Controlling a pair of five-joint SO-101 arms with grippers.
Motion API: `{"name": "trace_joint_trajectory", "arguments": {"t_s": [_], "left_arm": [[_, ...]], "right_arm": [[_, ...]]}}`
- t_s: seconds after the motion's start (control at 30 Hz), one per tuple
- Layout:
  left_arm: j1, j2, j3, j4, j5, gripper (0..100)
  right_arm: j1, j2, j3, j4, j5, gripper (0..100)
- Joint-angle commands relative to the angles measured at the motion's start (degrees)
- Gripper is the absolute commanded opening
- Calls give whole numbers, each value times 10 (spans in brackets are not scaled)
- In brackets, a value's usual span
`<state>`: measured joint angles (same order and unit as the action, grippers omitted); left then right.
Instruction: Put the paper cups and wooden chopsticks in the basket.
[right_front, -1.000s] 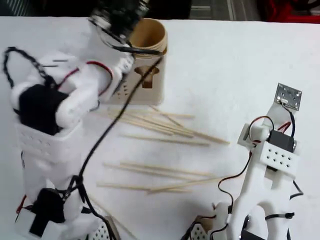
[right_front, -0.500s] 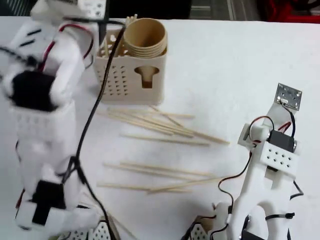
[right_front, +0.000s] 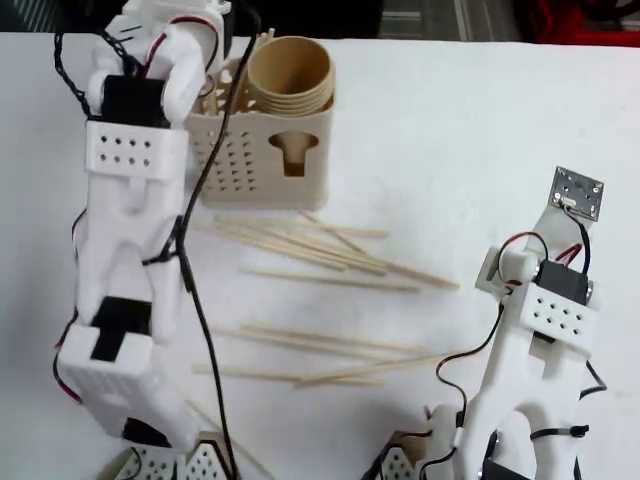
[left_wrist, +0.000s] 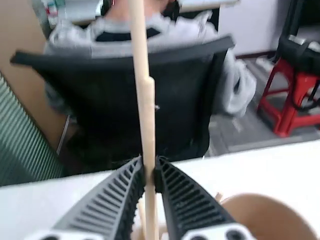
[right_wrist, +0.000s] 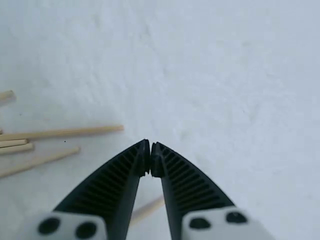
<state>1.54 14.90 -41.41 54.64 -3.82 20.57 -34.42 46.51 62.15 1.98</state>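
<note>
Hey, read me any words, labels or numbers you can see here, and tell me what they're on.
None can be read. The basket bears only holes and a keyhole-shaped cutout; the paper cups are plain. Clutter in the room behind, in the left wrist view, is too blurred to read.

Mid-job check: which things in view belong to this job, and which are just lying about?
Job:
basket
paper cups
loose chopsticks
chopstick in left pincer

Lying about:
black chair
red stool
</note>
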Motion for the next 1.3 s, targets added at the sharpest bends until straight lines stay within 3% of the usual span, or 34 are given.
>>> {"name": "trace_joint_trajectory", "arguments": {"t_s": [0.0,0.17,0.4,0.7,0.83,1.03,1.27], "left_arm": [[-5,-5,-28,28,-4,57],[-5,-9,-31,68,-1,187],[-6,-100,-69,186,-9,187],[-22,-247,-70,400,-91,123],[-50,-287,-70,469,-98,121],[-109,-364,3,476,-98,120],[-114,-524,191,455,-98,120]], "right_arm": [[4,-10,-3,-8,-4,19],[4,-10,-3,-8,-4,19],[4,-12,-5,-8,-4,19],[-22,-13,-74,30,1,20],[-50,-13,-159,104,72,21],[-122,-12,-266,193,196,21],[-230,-6,-308,238,253,21]]}}
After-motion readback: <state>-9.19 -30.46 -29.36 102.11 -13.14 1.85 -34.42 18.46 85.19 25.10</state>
